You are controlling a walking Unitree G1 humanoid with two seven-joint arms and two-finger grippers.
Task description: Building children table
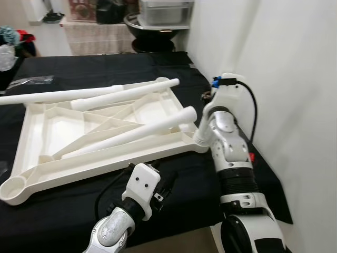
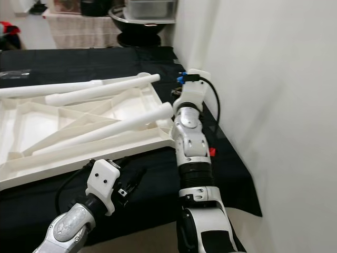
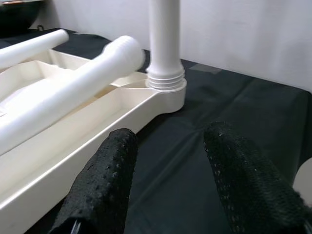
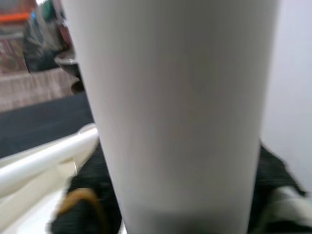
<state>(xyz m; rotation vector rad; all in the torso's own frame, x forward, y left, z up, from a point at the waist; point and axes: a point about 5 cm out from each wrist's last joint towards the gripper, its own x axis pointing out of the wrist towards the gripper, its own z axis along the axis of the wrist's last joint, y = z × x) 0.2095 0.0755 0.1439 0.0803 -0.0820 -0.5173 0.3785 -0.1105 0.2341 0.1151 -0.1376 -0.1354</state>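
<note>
One leg [image 3: 165,44] is stood upright in the near right corner socket of the overturned tabletop [image 1: 50,163], apparently gripped by the right gripper [image 1: 204,97] (fingers hidden); three legs [image 1: 131,134] are left loose. The left gripper [image 3: 168,180] is held open nearby.

Left claw [image 3: 168,180] gapes before tabletop [image 3: 58,161] corner — leg [image 3: 165,44] upright in socket.

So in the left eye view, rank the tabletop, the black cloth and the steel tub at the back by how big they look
1. Black cloth, it spreads widest.
2. Tabletop, lying upside down on the cloth.
3. Steel tub, smallest, though it sits farthest back, so nearness makes its true size unsure.
</note>
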